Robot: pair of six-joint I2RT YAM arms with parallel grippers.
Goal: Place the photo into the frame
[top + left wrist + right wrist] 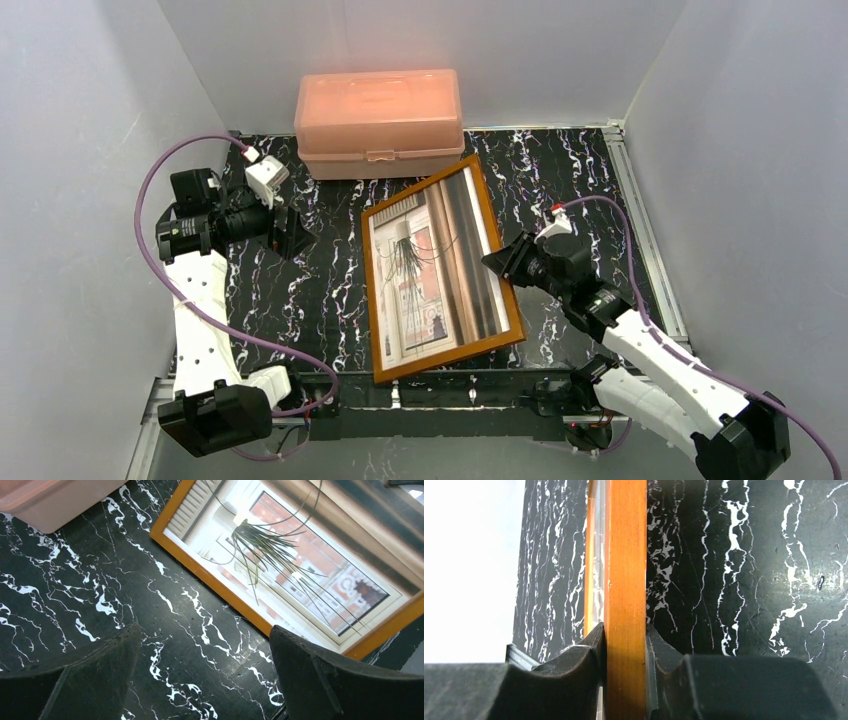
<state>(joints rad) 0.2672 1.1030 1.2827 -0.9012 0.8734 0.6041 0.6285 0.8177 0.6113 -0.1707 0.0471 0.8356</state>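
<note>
The frame, with a thin orange-brown wooden border, stands in the middle of the table, tilted, its right side raised. The photo, a beige-pink interior with a dark spidery plant, shows inside it. It also shows in the left wrist view. My right gripper is shut on the frame's right edge; in the right wrist view its fingers press both faces of the wooden bar. My left gripper is open and empty, left of the frame, over the bare black marble mat.
A pink translucent plastic box stands at the back, just behind the frame's far corner; its corner shows in the left wrist view. Grey walls close in the left, back and right. A metal rail runs along the right edge.
</note>
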